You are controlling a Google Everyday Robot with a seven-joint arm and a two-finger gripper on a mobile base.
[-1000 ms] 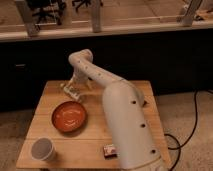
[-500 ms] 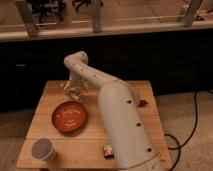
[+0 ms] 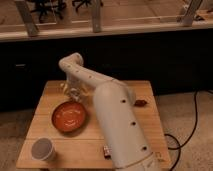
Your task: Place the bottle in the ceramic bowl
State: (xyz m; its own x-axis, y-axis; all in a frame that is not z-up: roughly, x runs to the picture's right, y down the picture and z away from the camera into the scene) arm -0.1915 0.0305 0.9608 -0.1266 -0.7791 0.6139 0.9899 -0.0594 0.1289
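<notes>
I am seen by one camera only, so no second view shares anything with it. It looks from above and from behind my arm (image 3: 117,125), facing forward and down over the wooden table (image 3: 45,132). My arm's big pale body stands very near the lens and fills the lower middle. My gripper (image 3: 74,93) is farther away, low over the far part of the table, just behind the ceramic bowl (image 3: 70,116). Beyond the table the view reaches a dark wall (image 3: 150,55) and a railing (image 3: 95,15) at the top.
</notes>
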